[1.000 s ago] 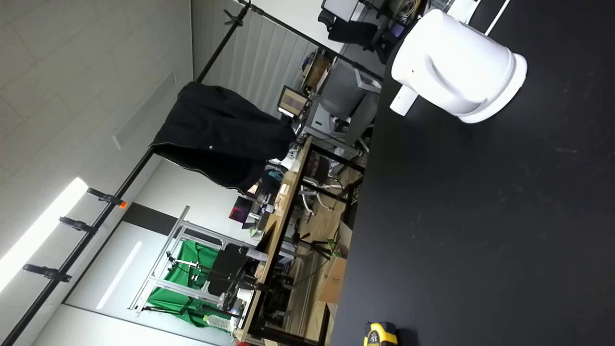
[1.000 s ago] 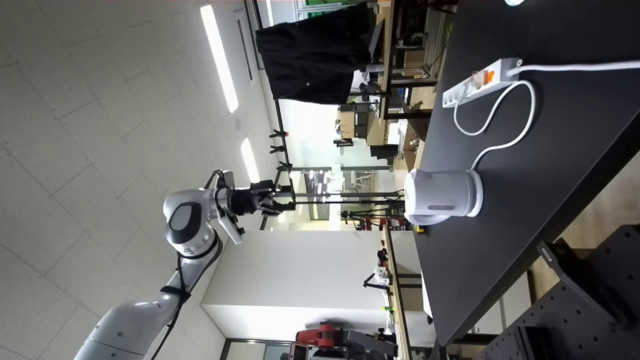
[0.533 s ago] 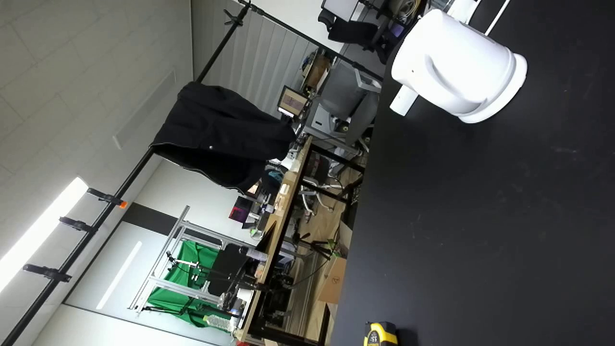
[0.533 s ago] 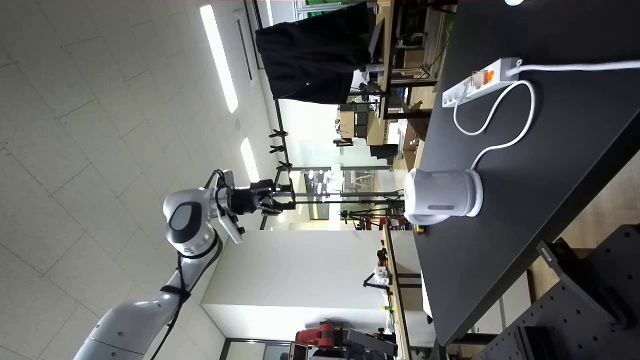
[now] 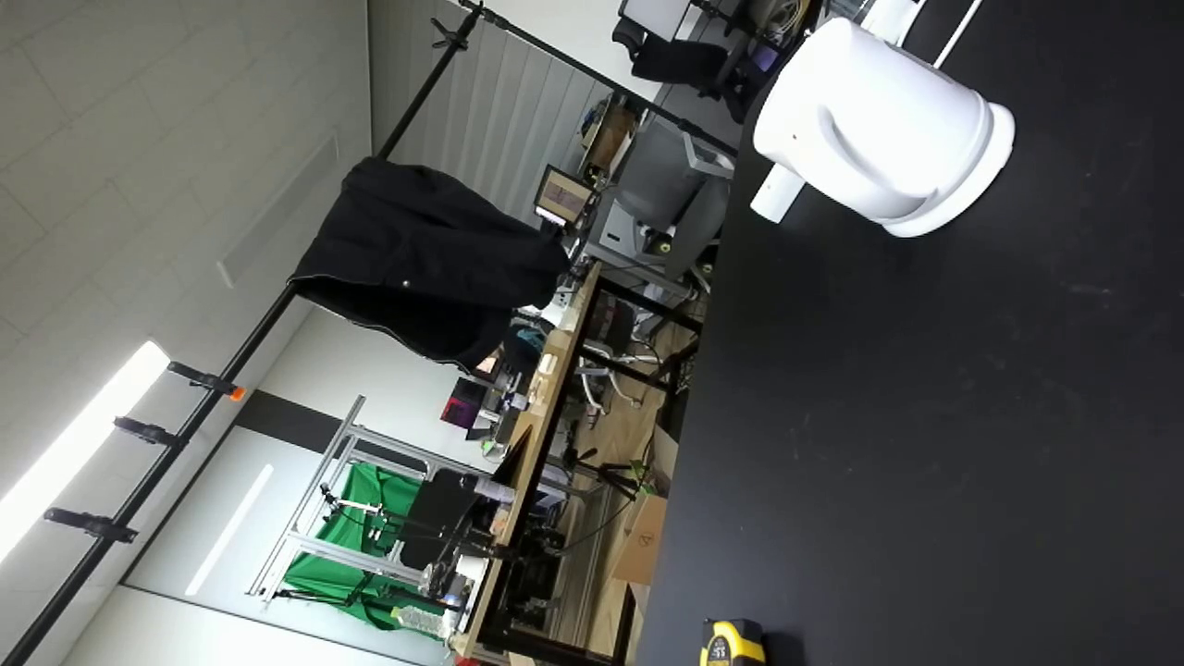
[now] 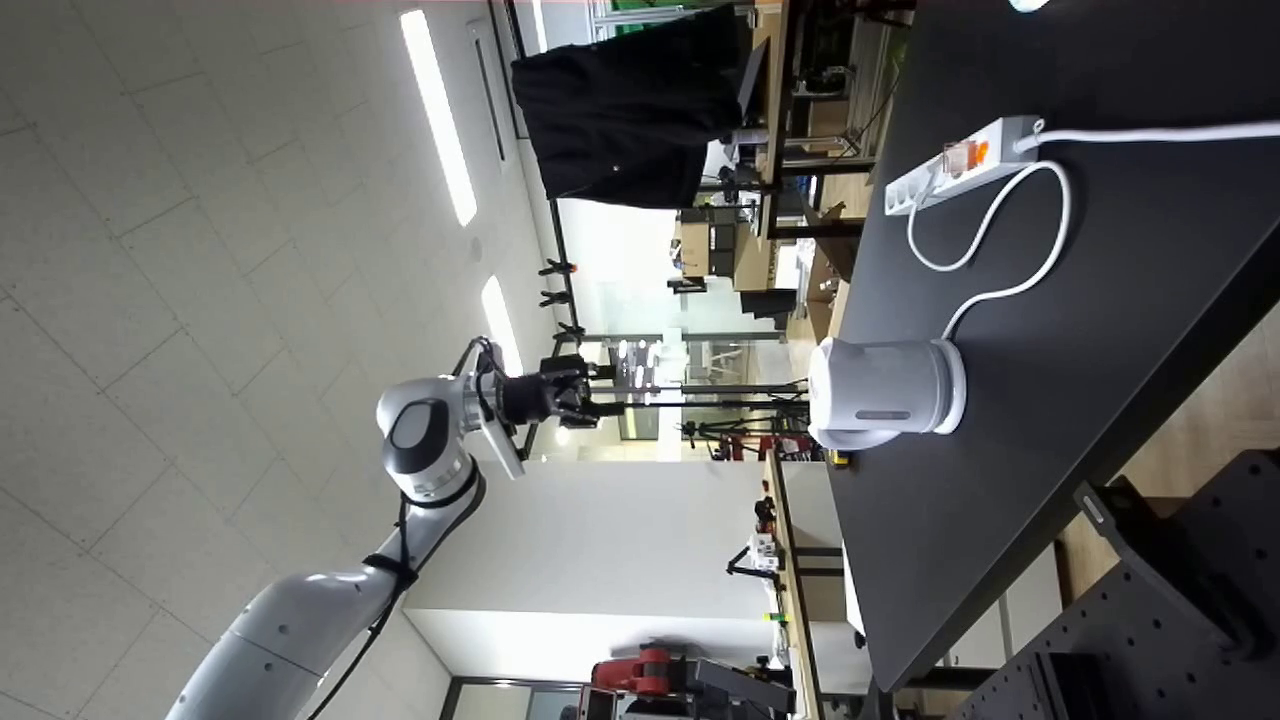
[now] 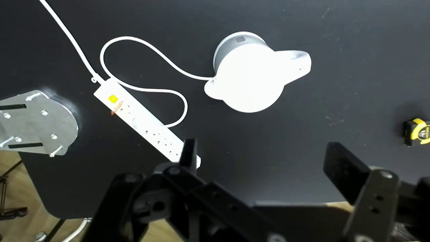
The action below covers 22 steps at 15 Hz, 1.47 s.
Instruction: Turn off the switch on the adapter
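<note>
in an exterior view, a kettle [image 5: 874,120] stands on the table [image 5: 906,444]. in an exterior view, the gripper [image 6: 611,390] hangs high. in the wrist view, it gapes wide, empty; adapter [image 7: 147,124] and switch [image 7: 113,98] lie left of the kettle.

1. In an exterior view, tipped sideways, pale ceiling [image 5: 111,185] at left, the camera looks slantwise over a flat black tabletop [image 5: 906,416] from close by; a white, round-bodied kettle [image 5: 879,120] sits large in the upper right.
2. In an exterior view, also sideways, the camera stands farther from the kettle; a grey-white jointed robot arm [image 6: 330,605] spans lower left to centre.
3. The wrist view faces down from above, a black two-fingered gripper [image 7: 262,154] along its bottom edge.
4. All three share tabletop, kettle and a boxy yellow-and-black tape measure [image 7: 418,132]; the wrist view and an exterior view share a white oblong power strip [image 6: 987,170].
</note>
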{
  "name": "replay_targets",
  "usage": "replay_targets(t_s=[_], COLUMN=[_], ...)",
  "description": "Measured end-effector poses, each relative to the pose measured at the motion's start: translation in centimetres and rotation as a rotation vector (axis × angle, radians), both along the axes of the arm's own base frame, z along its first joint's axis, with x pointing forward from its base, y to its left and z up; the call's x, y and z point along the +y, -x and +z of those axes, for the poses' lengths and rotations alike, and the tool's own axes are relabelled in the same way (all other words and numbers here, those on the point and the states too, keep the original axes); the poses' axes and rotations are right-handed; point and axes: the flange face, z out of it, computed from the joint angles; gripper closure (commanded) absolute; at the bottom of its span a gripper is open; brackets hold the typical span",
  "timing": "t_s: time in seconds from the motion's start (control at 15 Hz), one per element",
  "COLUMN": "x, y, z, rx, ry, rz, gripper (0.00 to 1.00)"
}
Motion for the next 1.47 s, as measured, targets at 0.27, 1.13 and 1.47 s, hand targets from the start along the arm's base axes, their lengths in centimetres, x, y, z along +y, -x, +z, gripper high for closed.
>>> replay_targets(t_s=[0.27,1.13,1.47], x=[0.1,-14.1,-15.6], y=[-1.9,-5.5,-6.4], z=[-3.3,-8.5,-8.9], rx=[0.019,0.03,0.033], ry=[0.054,0.079,0.084], rz=[0.005,-0.237,-0.26], gripper=[0.61,0.99,0.99])
